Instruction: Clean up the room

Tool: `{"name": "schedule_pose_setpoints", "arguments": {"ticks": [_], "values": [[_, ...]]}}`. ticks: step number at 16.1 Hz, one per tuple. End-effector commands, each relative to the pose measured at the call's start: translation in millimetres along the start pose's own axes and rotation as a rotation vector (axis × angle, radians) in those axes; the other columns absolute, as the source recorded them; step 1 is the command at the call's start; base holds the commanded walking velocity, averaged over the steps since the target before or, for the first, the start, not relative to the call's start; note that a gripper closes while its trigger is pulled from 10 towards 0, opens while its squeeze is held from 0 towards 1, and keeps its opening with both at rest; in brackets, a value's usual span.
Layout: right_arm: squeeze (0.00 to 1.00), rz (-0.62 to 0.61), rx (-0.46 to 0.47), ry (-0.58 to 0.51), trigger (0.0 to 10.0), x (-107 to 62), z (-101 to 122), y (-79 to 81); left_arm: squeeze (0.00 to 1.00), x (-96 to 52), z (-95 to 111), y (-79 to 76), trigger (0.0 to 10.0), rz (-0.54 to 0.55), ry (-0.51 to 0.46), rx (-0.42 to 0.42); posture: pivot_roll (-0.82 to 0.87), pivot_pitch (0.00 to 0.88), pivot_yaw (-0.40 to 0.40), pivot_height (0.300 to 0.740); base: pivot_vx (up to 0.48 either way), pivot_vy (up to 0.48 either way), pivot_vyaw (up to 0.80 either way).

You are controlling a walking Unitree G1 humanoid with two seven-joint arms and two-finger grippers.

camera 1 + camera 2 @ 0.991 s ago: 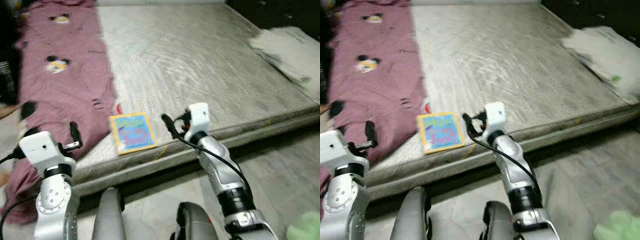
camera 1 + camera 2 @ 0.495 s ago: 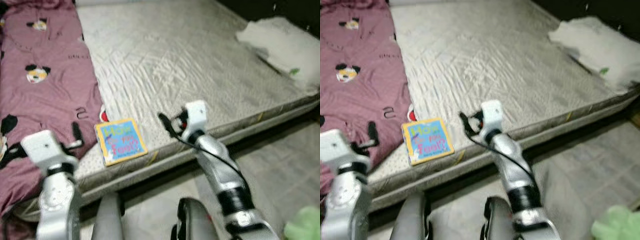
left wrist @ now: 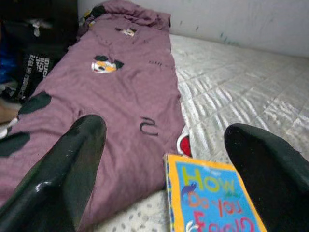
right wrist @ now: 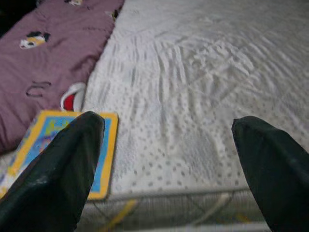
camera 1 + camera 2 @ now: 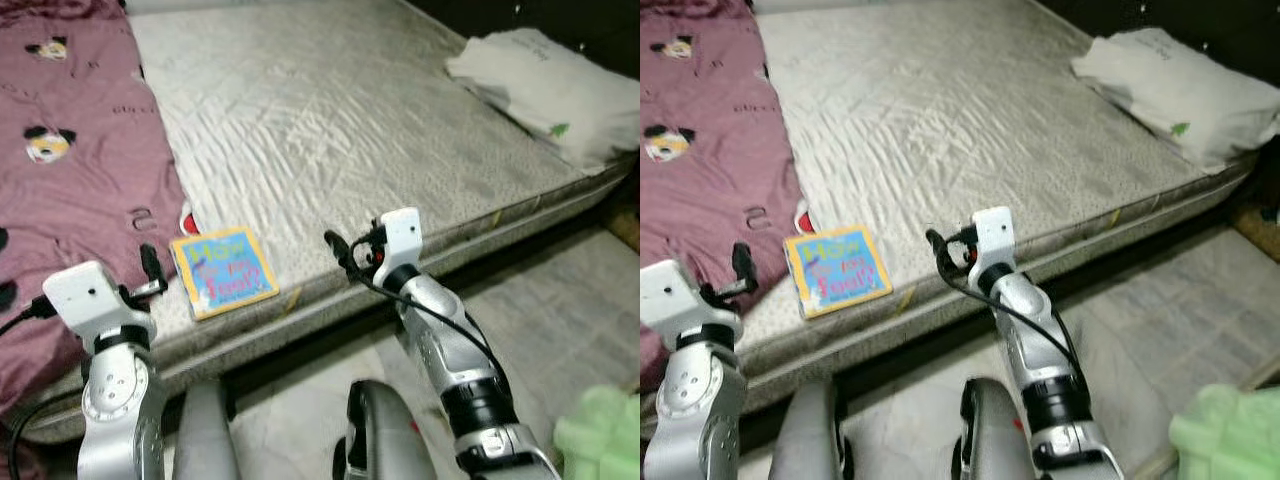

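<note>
**Book at near mattress edge; both claws wide, nothing gripped**

Item to clear: a children's board book [image 5: 224, 272], blue cover with yellow border, lying flat on the bare mattress [image 5: 340, 120] close to its near edge, towards the near-left corner. Its left side sits just beside the maroon cartoon-print blanket [image 5: 70, 180]; a small red and white object [image 5: 187, 220] shows at the blanket's hem, touching or just beside the book's far-left corner.

Left claw [image 5: 152, 273] hovers at the near edge just left of the book, fingers [image 3: 63, 169] spread wide, empty. Right claw [image 5: 338, 250] hovers over the near edge to the book's right, also spread wide, empty. A white pillow [image 5: 545, 85] lies at the far-right corner; something pale green [image 5: 600, 440] sits on the floor [image 5: 560, 310].

Assessment: the step in hand appears to be approaching the book for pickup. The left claw is the nearer. The book lies flat, so a top-down pinch will likely slip; recommend sliding one finger under the overhanging or near edge, pinching across the thin side, keeping clear of the blanket's hem.
</note>
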State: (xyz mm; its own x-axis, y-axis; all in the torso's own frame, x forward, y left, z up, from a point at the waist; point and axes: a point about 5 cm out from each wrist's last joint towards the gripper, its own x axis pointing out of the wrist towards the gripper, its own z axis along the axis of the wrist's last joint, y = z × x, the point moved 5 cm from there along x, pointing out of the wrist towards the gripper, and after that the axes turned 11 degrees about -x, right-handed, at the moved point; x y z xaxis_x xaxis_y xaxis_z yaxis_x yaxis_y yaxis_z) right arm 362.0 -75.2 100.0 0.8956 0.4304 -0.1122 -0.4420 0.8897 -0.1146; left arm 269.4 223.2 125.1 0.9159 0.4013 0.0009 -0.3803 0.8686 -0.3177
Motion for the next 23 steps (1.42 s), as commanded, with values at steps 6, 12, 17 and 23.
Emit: {"name": "schedule_pose_setpoints", "arguments": {"ticks": [6, 12, 17, 23], "values": [[0.00, 0.019, -0.012, 0.014, 10.0, -0.1, -2.0, 1.4, 0.00, 0.9, -0.3, 8.9, 10.0, 0.060, -0.009, 0.003, -0.03, 0.087, -0.087, 0.536, 0.000, 0.000, 0.00], [0.00, 0.020, -0.017, 0.016, 10.0, 1.1, -2.2, 1.0, 0.00, 2.2, 0.5, 11.1, 10.0, 0.073, -0.013, -0.003, -0.02, 0.089, -0.090, 0.536, 0.000, 0.000, 0.48], [0.00, 0.016, -0.014, 0.017, 10.0, 2.3, -1.5, -0.1, 0.00, 2.6, 2.3, 2.7, 10.0, 0.009, -0.022, -0.025, -0.03, 0.095, -0.088, 0.536, 0.065, 0.000, 0.00], [0.00, 0.024, -0.011, 0.006, 10.0, 2.9, 0.4, 0.9, 0.00, 3.4, 1.7, 1.9, 10.0, 0.002, -0.021, -0.031, -0.03, 0.097, -0.087, 0.536, 0.399, 0.000, 0.00]]}}
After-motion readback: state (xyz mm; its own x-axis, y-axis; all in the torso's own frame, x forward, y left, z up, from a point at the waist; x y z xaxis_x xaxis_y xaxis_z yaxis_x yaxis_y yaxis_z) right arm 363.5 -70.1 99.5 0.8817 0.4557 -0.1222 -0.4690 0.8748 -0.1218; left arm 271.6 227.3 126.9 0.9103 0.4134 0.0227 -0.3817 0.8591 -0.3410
